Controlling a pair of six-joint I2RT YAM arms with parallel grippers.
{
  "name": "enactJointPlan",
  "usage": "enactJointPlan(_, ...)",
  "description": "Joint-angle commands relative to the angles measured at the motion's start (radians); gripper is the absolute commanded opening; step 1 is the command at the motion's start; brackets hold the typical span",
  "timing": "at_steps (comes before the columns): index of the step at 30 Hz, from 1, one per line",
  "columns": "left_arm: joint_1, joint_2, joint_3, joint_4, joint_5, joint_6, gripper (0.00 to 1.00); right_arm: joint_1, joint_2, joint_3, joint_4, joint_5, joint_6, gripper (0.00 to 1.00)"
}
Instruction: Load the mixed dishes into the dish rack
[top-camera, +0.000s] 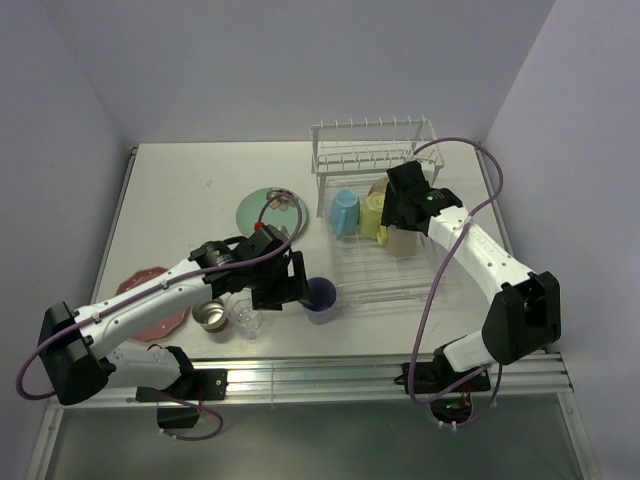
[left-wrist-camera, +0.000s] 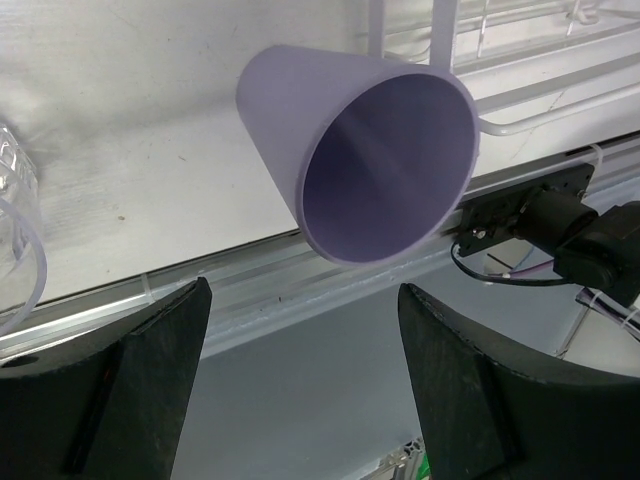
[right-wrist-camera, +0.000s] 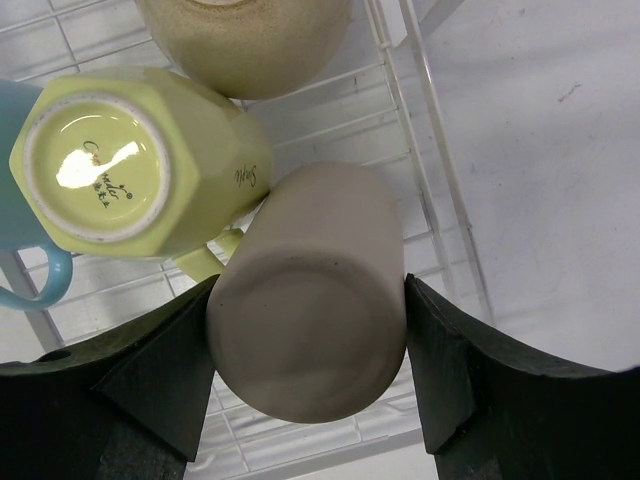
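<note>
Noted a white tabletop (top-camera: 180, 200), faintly speckled, boxed in by pale lavender walls (top-camera: 250, 60); saw a ribbed aluminium rail (top-camera: 330, 372) running along its near edge.

Matt tan cup (right-wrist-camera: 305, 310); glossy yellow cup (right-wrist-camera: 130, 165), perhaps ceramic

The white table (top-camera: 180, 190) carries the dish rack (top-camera: 375, 150) at its far right. Left of the rack lies a mint-green plate (top-camera: 262, 210). At the near left lies a pink plate (top-camera: 160, 322). Right of it stand a steel cup (top-camera: 211, 316), a clear glass (top-camera: 245, 318) and a lavender cup (top-camera: 321, 296).
</note>
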Motion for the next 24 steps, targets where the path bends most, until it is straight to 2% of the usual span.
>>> enactJointPlan(1, -0.007, 0.023, -0.014, 0.027, 0.013, 0.033, 0.81, -0.004, -0.004, 0.032, 0.038, -0.014, 0.010, 0.17)
enactJointPlan(2, -0.007, 0.030, -0.014, 0.031, 0.006, 0.037, 0.81, -0.004, -0.008, 0.030, 0.037, -0.015, 0.010, 0.22)
enactJointPlan(3, -0.007, 0.037, -0.014, 0.036, 0.003, 0.041, 0.81, -0.003, -0.009, 0.029, 0.035, -0.017, 0.010, 0.35)
enactJointPlan(5, -0.007, 0.057, -0.013, 0.042, -0.002, 0.052, 0.81, -0.004, -0.012, 0.026, 0.028, -0.017, 0.008, 0.46)
enactJointPlan(6, -0.007, 0.066, -0.011, 0.045, -0.004, 0.055, 0.81, -0.004, -0.014, 0.023, 0.026, -0.018, 0.010, 0.57)
enactJointPlan(11, -0.007, 0.109, -0.010, 0.076, -0.002, 0.069, 0.81, -0.003, -0.053, 0.000, 0.026, -0.017, 0.010, 0.87)
enactJointPlan(12, -0.007, 0.116, -0.006, 0.077, -0.002, 0.078, 0.80, -0.002, -0.061, -0.005, 0.026, -0.018, 0.008, 0.99)
enactJointPlan(16, -0.004, 0.147, 0.003, 0.084, -0.008, 0.089, 0.77, -0.002, -0.110, -0.023, 0.015, -0.014, 0.007, 1.00)
enactJointPlan(19, 0.000, 0.164, -0.003, 0.100, 0.001, 0.090, 0.70, -0.001, -0.159, -0.042, 0.008, -0.015, 0.010, 1.00)
enactJointPlan(24, 0.013, 0.184, -0.010, 0.128, 0.013, 0.096, 0.36, -0.001, -0.241, -0.057, -0.026, -0.023, 0.010, 1.00)
